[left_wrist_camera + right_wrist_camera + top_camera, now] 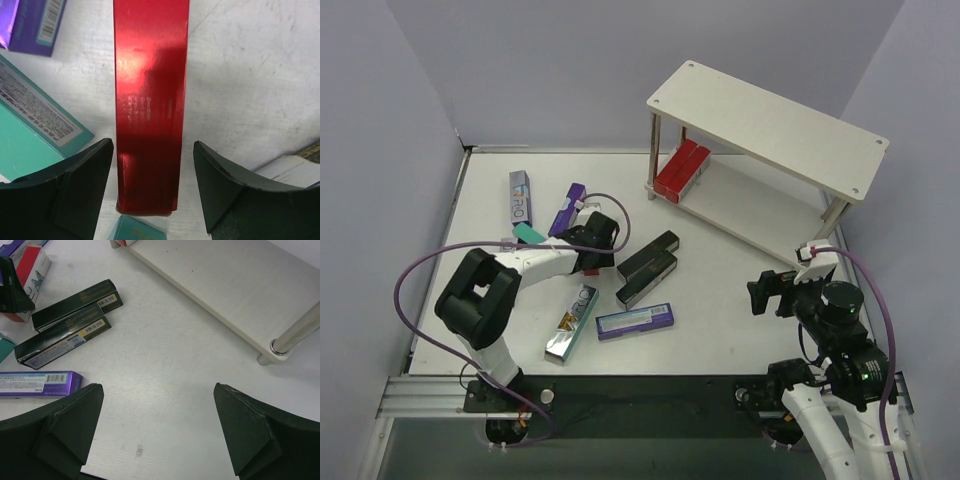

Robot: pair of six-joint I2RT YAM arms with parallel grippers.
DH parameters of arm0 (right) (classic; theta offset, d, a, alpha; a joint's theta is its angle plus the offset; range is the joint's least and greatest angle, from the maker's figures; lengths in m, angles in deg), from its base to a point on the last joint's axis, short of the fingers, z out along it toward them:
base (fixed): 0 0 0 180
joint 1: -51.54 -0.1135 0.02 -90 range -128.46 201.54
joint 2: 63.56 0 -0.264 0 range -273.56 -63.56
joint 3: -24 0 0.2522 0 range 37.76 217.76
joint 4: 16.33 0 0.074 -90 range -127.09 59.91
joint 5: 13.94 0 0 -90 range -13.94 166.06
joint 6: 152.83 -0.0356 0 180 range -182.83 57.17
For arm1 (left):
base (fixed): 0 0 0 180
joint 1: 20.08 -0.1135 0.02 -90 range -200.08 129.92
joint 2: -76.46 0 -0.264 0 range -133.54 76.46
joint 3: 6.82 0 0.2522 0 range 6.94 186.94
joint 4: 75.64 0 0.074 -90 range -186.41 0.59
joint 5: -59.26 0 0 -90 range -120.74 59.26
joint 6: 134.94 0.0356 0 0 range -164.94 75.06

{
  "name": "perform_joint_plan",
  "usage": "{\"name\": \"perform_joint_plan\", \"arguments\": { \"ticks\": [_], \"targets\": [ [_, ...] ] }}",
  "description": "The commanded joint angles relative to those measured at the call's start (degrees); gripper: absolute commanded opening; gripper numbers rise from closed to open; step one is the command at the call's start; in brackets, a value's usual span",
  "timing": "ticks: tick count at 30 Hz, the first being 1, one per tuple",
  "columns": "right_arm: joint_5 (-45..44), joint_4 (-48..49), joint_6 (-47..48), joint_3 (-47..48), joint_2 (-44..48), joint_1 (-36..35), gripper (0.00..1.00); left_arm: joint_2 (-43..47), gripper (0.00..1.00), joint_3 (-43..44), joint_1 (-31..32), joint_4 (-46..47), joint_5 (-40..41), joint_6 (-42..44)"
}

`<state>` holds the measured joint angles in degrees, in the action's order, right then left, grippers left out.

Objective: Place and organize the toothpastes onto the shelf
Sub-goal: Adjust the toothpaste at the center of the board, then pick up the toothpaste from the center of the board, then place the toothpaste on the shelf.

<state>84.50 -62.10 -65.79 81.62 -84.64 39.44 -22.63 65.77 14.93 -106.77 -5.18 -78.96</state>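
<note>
Left wrist: red box between my fingers

My left claw [153, 144] is half open. Its fingers [75, 190] sit at 3 and 9 o'clock of a red box [150, 100] lying on the table [240, 75]. Thin gaps show, so nothing is held. My right claw [157, 390] is wide open and empty. From the top, the shelf [770, 125] stands at 1 o'clock, with two red boxes [680, 172] on its low board [760, 205].

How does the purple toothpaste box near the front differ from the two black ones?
The purple box lies alone, nearly crosswise; the black boxes lie side by side, angled toward the shelf. The purple box is bright violet; the black boxes are dark. All lie flat on the table, not shelved.
</note>
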Motion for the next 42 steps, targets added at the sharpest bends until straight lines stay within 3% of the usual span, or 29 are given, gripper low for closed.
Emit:
{"name": "perform_joint_plan", "arguments": {
  "ticks": [1,14,23,31,38,42],
  "targets": [
    [1.04,1.95,-0.64,0.27,-1.33,-0.3,1.0,3.72,0.75,-2.66,0.33,3.56,-2.44,-0.61],
    [1.57,3.09,-1.43,-0.7,-0.98,-0.3,1.0,7.86,0.43,-3.9,0.94,6.91,-1.39,5.1],
    [2.27,4.32,-2.4,-1.32,-0.89,-0.38,1.0,12.95,0.4,-6.35,0.94,9.71,-3.76,9.49],
    [2.8,4.76,-2.75,-1.05,-0.98,-0.38,1.0,21.03,0.4,-9.61,2.35,16.57,-11.92,17.84],
    [2.36,4.41,-2.4,-0.88,0.16,-0.38,1.0,20.7,0.4,-4.96,7.27,15.87,-16.5,21.28],
    [2.19,3.89,-1.96,-0.44,0.43,-0.38,1.0,16.83,0.4,2.32,10.78,15.26,-16.42,21.19]
  ]
}}
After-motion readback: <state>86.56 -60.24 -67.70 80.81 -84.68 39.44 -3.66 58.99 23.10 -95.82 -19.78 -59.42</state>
